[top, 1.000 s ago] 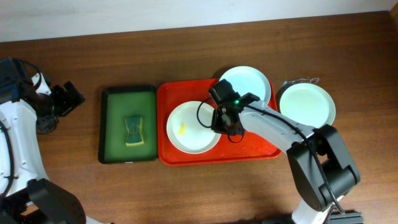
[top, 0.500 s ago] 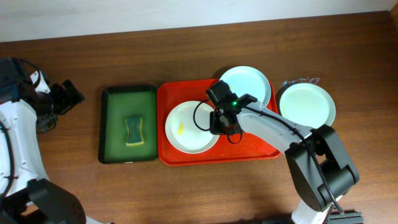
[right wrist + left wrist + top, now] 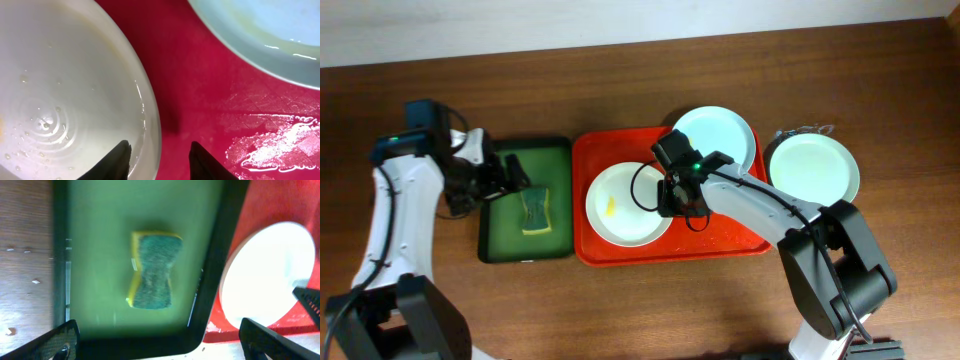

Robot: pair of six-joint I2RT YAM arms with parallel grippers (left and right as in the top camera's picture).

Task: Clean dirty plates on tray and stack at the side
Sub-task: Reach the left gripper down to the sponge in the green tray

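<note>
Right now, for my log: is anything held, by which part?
Nothing. Right gripper open astride the rim of the white plate; left gripper open above the sponge.

Robotics lab, tabletop rig. A white-and-black jointed left arm [image 3: 390,205] and matching right arm [image 3: 760,205] are standing at a dark brown wooden bench [image 3: 620,90]. A bright red plastic tray [image 3: 730,237] and a dark green tray [image 3: 505,225] are lying staged on it, with a plain white wall [image 3: 570,25] running behind.

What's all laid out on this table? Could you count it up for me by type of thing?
Plates: 3, white plate in the red tray, mint plate at its back corner, third plate beside it
Trays: 2, red tray, green tray
Sponges: 1, sponge
Total: 6
</note>
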